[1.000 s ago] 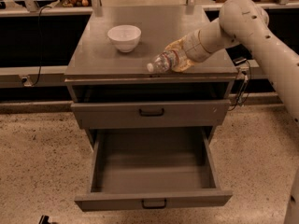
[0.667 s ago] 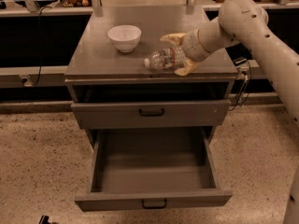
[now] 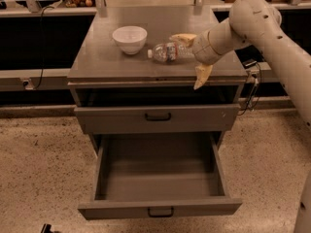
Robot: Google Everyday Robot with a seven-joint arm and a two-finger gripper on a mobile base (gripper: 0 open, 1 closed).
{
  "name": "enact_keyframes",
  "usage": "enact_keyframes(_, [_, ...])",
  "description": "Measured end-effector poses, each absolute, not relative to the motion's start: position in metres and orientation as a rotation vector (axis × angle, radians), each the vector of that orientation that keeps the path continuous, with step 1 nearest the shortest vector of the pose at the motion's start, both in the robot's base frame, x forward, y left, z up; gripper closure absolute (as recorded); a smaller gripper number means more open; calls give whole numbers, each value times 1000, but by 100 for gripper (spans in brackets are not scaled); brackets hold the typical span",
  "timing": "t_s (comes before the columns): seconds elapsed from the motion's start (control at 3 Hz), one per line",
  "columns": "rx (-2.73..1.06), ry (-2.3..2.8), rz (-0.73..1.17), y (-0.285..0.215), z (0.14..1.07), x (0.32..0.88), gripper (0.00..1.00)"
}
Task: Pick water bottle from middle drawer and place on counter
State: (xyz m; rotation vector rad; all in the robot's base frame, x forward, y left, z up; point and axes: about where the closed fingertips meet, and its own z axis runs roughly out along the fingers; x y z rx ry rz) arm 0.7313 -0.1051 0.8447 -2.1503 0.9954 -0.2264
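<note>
The water bottle (image 3: 167, 52) lies on its side on the counter (image 3: 107, 64), white cap pointing left toward the bowl. My gripper (image 3: 193, 57) is open at the bottle's right end, one finger (image 3: 182, 38) behind it and the other finger (image 3: 201, 75) hanging over the counter's front edge. The fingers stand wide and do not clamp the bottle. The middle drawer (image 3: 121, 210) is pulled out below and is empty.
A white round bowl (image 3: 129, 38) stands on the counter just left of the bottle. A closed drawer with a taller front panel (image 3: 112, 119) sits above the open one. Dark benches run behind, and there is speckled floor (image 3: 43, 169) around the cabinet.
My gripper has opened a little wider. The bottle now rests on the counter, a little farther back than before.
</note>
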Motion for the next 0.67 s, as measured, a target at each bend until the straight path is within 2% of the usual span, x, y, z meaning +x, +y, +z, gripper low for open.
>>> enact_keyframes(0.67, [-2193, 1030, -219, -118, 879, 703, 0])
